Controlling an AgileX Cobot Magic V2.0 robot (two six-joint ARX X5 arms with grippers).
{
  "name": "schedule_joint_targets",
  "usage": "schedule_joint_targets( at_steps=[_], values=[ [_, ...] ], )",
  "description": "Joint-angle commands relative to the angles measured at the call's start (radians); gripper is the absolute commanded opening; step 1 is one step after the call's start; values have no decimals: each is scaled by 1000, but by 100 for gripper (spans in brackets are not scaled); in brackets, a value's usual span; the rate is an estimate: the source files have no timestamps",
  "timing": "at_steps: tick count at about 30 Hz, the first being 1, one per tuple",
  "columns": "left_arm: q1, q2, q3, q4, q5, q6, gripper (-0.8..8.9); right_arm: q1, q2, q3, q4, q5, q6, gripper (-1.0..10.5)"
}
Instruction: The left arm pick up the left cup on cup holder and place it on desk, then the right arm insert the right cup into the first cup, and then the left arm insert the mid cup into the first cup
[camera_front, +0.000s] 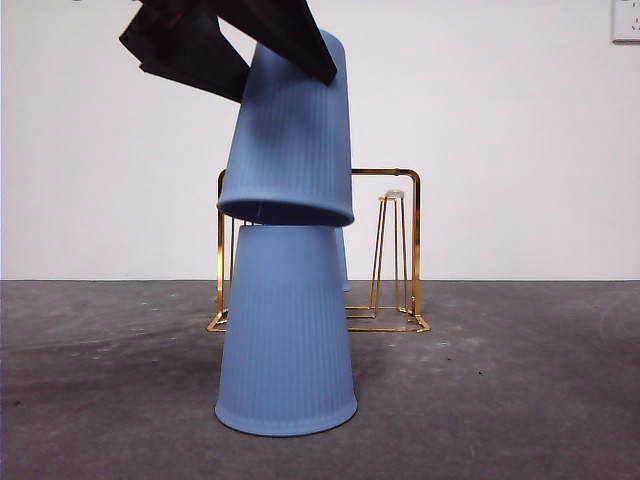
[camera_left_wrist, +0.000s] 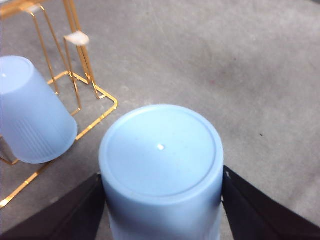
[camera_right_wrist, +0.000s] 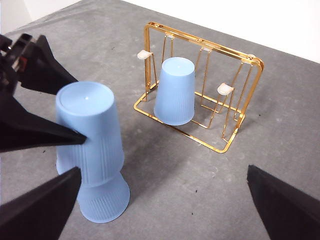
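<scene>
My left gripper jaws pinching an upturned blue cup, tilted over the first cup on the desk, third cup on cup holder, right gripper jaws spread, holding nothing.

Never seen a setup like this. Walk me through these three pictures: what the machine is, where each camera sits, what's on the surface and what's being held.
It is a two-armed robot at a desk. One picture looks level across the desk; the other two come from cameras on each wrist. The left gripper has its black jaws clamped on an upside-down blue cup, tilted over another upside-down cup standing on the desk. A third cup sits on the gold wire cup holder behind. The right gripper holds nothing, jaws spread wide.
</scene>
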Motion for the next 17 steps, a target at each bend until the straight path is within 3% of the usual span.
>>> schedule_joint_targets(
  at_steps=[1, 17],
  values=[
    [-11, 20, -13, 18, 0, 6, 280, 10, 5, 18, 11, 5, 9, 550],
    [-11, 34, -82, 79, 0, -7, 306, 10, 5, 18, 10, 4, 7, 550]
  ],
)
